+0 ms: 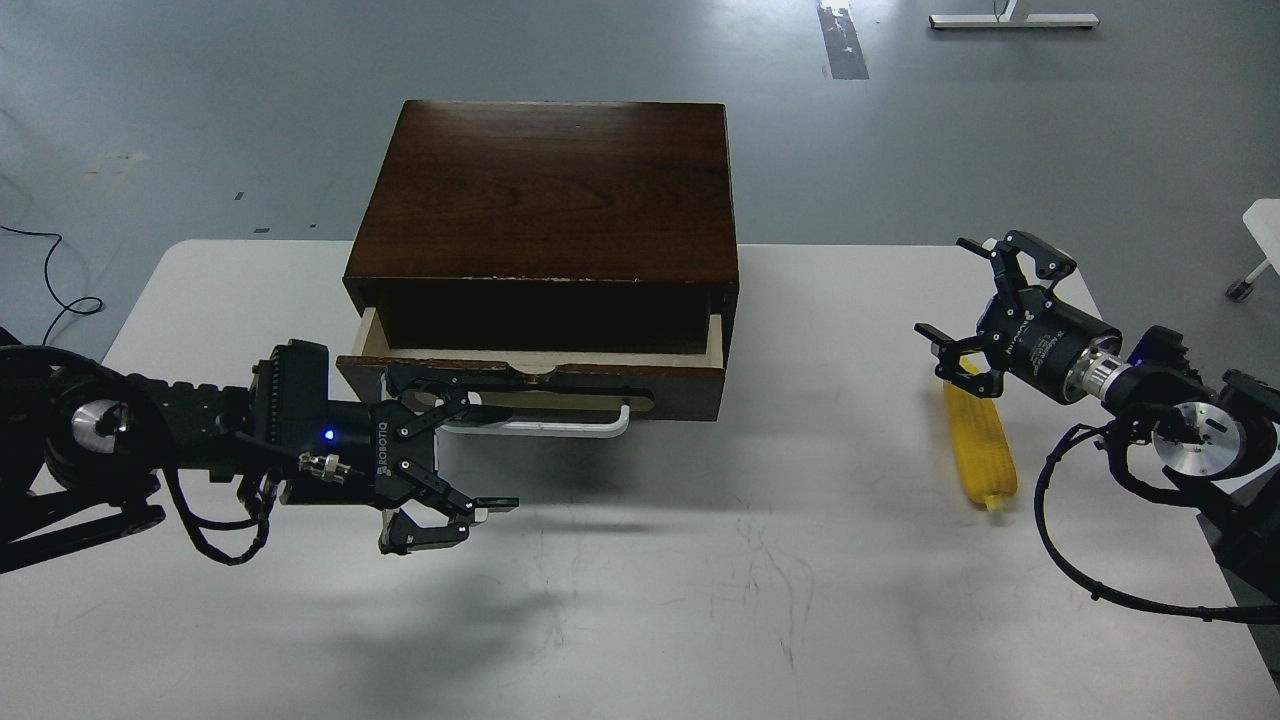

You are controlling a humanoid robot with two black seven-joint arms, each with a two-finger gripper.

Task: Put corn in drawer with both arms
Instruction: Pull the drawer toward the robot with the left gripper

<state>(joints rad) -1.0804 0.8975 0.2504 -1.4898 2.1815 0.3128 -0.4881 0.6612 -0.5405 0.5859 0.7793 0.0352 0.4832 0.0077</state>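
- A white table (640, 620) fills the lower part of the view; its surface has thin dark scratches near the middle and soft shadows on the left side
- A dark brown wooden cabinet (550, 190) stands on the far side of the table, with a glossy top where the grain is visible, and small pale chips along its front edge
- A grey floor (200, 100) lies behind the table, with some small marks on it
- A dark strip (842, 40) is on the floor at the top, right of the middle
- A white base of some stand (1010, 19) is at the top edge
- A thin black cable (50, 275) curls on the floor at the left
- A white object with 1 small wheel (1255, 250) is cut by the right edge
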